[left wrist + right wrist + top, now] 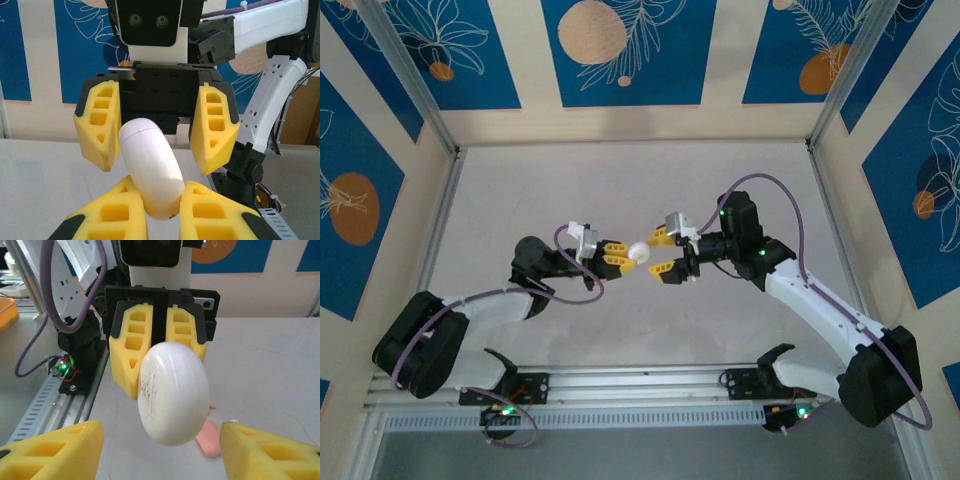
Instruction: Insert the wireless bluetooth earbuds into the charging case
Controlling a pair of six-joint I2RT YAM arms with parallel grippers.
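Right hand (160,455) nearest us: yellow fingers (50,450) spread wide, straddling white puck (172,392) (charging case), not clamped on it. Beyond, left hand (159,340) pinched shut on puck's far end, holding it in air above worktop (280,355). Beneath puck, lying on worktop: pink earbud, tiny pale earbud (233,421) just beside it (too small for us to be sure). We judge insertion not begun; puck occupies both hands. Next: close right hand on puck in air, free one hand, then fine pinch on earbud.
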